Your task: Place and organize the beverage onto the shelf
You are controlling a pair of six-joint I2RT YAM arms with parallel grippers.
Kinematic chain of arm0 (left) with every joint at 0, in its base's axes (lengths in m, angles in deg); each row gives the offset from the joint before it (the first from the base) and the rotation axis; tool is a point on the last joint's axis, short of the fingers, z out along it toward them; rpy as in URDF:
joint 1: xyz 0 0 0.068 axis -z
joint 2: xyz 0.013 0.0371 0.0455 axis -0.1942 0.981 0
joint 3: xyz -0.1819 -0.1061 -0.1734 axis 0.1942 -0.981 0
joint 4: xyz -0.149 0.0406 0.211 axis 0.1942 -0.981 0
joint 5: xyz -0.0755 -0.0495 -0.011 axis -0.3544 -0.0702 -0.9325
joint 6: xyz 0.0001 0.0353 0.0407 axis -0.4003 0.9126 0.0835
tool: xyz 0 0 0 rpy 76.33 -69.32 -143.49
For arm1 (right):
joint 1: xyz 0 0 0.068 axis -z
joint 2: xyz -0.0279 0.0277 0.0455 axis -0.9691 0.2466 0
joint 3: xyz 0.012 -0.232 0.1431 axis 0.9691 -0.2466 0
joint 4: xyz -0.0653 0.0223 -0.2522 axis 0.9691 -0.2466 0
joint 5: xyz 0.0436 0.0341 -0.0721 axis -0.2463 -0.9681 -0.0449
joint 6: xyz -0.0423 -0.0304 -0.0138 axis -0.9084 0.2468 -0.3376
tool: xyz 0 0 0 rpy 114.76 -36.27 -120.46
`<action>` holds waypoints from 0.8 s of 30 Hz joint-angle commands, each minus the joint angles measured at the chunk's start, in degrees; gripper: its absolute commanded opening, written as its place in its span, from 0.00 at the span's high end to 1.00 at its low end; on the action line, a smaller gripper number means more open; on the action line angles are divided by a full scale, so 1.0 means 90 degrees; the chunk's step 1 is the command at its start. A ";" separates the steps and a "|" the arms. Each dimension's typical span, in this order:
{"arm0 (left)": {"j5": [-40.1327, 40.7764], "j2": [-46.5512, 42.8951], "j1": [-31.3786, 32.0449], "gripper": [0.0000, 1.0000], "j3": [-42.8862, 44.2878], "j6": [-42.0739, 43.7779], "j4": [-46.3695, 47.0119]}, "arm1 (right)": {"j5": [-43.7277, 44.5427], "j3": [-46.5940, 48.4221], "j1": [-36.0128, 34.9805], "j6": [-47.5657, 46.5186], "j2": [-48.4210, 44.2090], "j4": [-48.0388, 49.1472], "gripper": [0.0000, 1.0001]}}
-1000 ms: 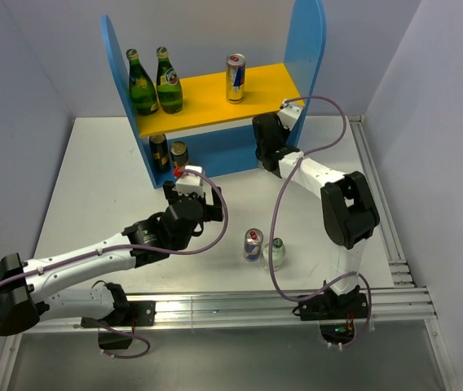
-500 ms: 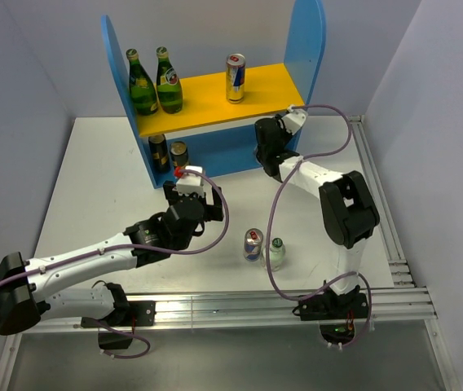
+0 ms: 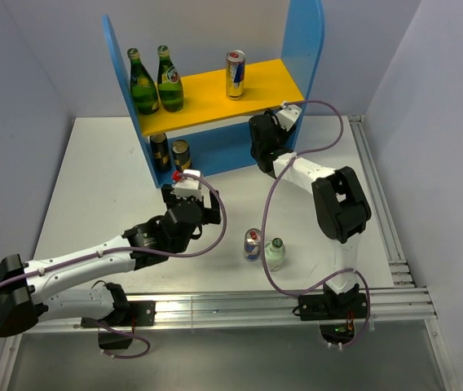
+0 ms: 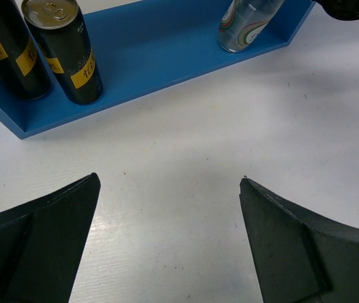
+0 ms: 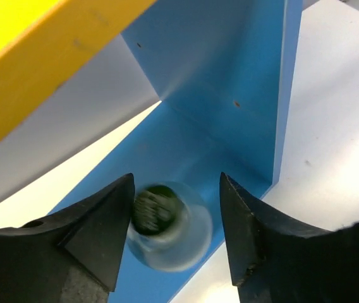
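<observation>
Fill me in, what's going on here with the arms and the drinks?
The right tool straddles a small clear bottle standing on the lower level of the shelf, at its right end; grip or release cannot be told. The left tool hangs open and empty over the table. Two dark cans sit on the lower level; one slim can and another bottle wait on the table.

Blue-silver can [image 3: 252, 244] beside clear bottle [image 3: 275, 254] — on table [image 3: 93, 179].

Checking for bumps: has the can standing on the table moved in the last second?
No. The blue-and-silver can stands where it did, beside the clear bottle, same gap to the front rail.
</observation>
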 commanded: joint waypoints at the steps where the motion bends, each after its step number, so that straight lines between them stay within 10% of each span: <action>1: 0.0138 -0.0266 -0.0026 0.01 -0.0062 0.0064 0.0244 | 0.0032 0.0470 -0.0090 -0.0235 0.0092 0.0330 0.36; 15: 0.0128 -0.0383 -0.0075 0.01 -0.0141 0.0035 0.0244 | -0.0055 0.0412 -0.0217 -0.0342 0.0072 0.0427 0.02; 24: 0.0118 -0.0432 -0.0094 0.01 -0.0189 0.0035 0.0244 | -0.0094 0.0236 -0.0295 -0.0469 -0.0045 0.0642 0.00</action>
